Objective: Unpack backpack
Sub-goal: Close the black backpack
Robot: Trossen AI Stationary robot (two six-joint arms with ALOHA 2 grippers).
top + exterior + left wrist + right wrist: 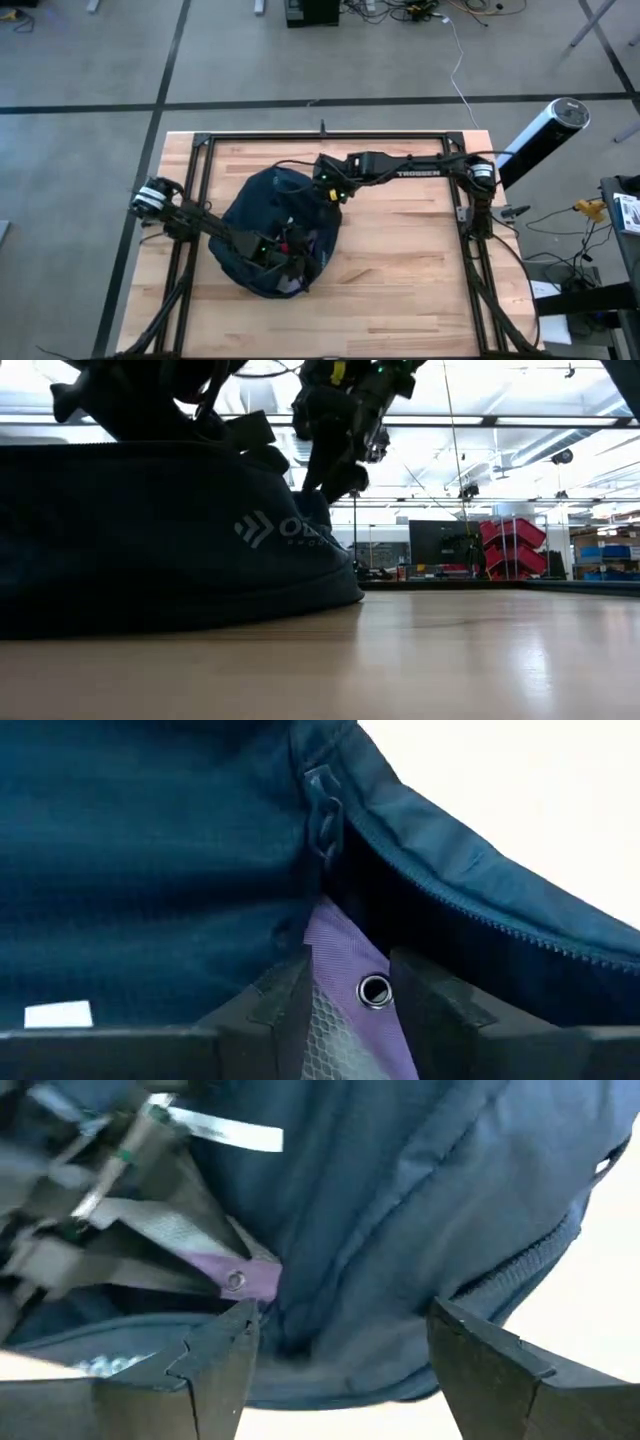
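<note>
Wooden table [400,270]; backpack [262,215], white logo [253,529].

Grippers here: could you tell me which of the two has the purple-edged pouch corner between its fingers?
The left gripper, over the backpack's near end: the purple pouch corner sits between its fingers. The right gripper stands open at the backpack's far edge, empty.

Grey concrete floor [90,60], dark seam lines crossing it. Cables [420,10] tangled along far edge. Light wood table [400,250]. Beyond table: red bin racks [512,546], dark monitor [432,542], bright ceiling light strips [520,422].
</note>
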